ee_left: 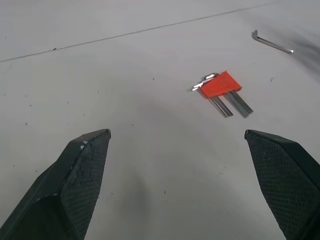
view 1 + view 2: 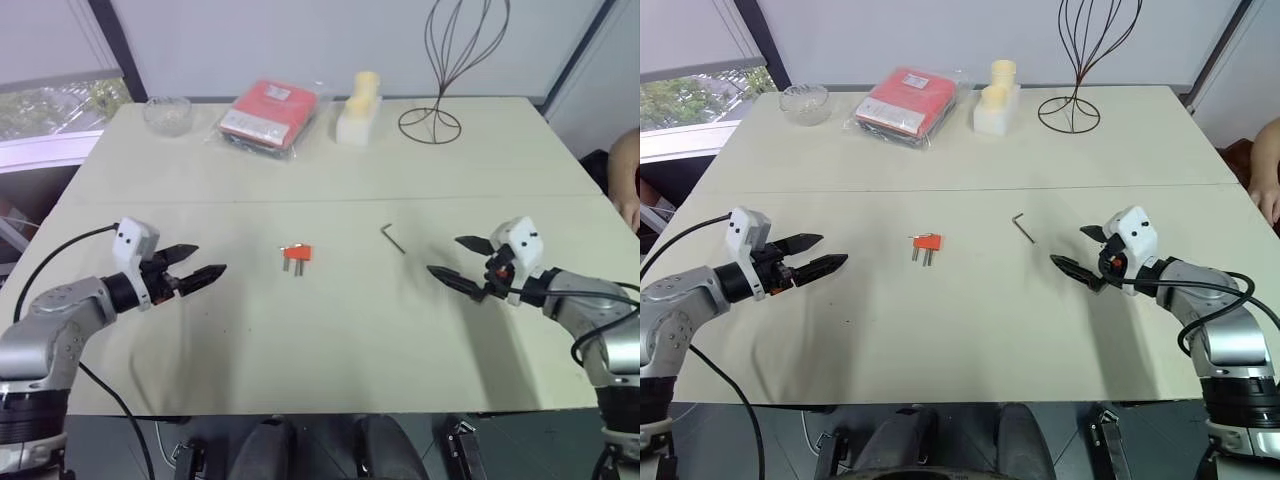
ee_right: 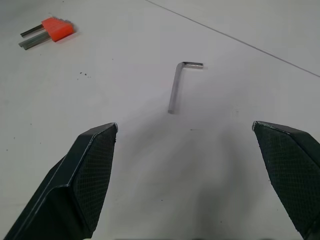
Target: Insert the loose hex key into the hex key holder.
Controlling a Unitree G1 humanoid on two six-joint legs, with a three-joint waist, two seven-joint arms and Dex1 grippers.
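Two grippers hover above the table (image 2: 330,330), one at each side, both with jaws spread wide and nothing held. That looks like a ready stance, each arm set to take the piece nearer to it. One loose hex key (image 2: 392,238) lies flat on the tabletop, ahead of the right gripper (image 2: 462,262) and a little toward the middle, apart from its fingertips; the right wrist view has it straight ahead between the two black fingers (image 3: 90,180), bend end farthest away. One hex key holder (image 2: 297,254) lies ahead of the left gripper (image 2: 198,264), farther off, with several straight keys projecting toward the robot and some bent ends showing at its other side. Key and holder lie well apart, so insertion is not yet begun. Beyond both grippers, at the far edge, stand one glass bowl (image 2: 167,114), one red packet (image 2: 270,113), one cream block (image 2: 359,110) and one wire stand (image 2: 440,70).
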